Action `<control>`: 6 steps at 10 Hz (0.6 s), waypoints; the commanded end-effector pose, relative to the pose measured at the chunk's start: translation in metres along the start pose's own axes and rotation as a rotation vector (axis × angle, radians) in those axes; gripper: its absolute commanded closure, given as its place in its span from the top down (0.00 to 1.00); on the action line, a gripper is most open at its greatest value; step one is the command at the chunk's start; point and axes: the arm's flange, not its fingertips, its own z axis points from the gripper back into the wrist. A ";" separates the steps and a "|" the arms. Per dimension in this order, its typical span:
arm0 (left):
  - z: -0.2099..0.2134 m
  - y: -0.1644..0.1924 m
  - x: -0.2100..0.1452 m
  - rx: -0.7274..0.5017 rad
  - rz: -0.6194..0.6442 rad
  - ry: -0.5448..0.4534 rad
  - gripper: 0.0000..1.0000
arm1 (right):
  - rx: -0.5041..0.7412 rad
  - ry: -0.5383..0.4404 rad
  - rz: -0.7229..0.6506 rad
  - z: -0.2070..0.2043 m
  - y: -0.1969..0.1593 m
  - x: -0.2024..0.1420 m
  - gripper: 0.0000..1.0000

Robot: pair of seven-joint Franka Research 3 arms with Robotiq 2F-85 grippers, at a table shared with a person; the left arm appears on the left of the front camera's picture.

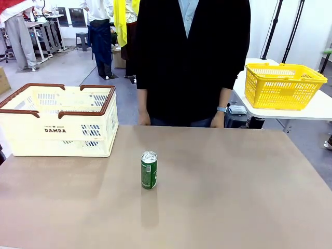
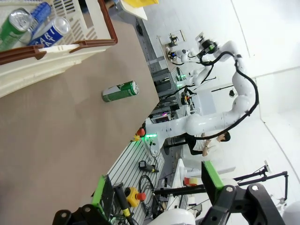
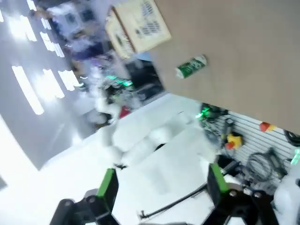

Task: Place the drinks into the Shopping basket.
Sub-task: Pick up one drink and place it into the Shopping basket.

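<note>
Progress looks partial: three cans [image 2: 35, 26] already lie inside the Shopping basket [image 1: 59, 122], one dark green can [image 1: 149, 169] stands mid-table, and the left gripper [image 2: 157, 185] and right gripper [image 3: 161, 185] are both spread empty.

— How does the left gripper [image 2: 157, 190] stand?
— Its two black fingers with green pads [image 2: 100, 190] rise from the bottom of its wrist view, spread wide apart, nothing between them.
— And the right gripper [image 3: 161, 185]?
— The same: jaws wide, green pads [image 3: 107, 186] well apart, gripping nothing; that view is blurred.
— The person?
— Stands at the far edge, arms hanging straight, the left hand [image 1: 143, 119] and right hand [image 1: 217, 120] low by the edge.
</note>
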 end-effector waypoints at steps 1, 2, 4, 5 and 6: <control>-0.002 -0.003 -0.002 0.006 0.002 -0.001 1.00 | 0.189 0.068 0.069 0.029 -0.063 0.025 1.00; -0.002 -0.003 -0.002 0.006 0.002 -0.001 1.00 | 0.226 0.079 0.076 0.036 -0.103 0.021 1.00; -0.002 -0.003 -0.002 0.006 0.002 -0.001 1.00 | 0.216 0.129 0.160 0.024 -0.146 0.014 1.00; -0.002 -0.003 -0.002 0.006 0.002 -0.001 1.00 | 0.190 0.100 0.175 0.012 -0.153 0.014 1.00; -0.002 -0.003 -0.002 0.006 0.002 -0.001 1.00 | 0.255 0.080 0.091 0.016 -0.150 0.024 1.00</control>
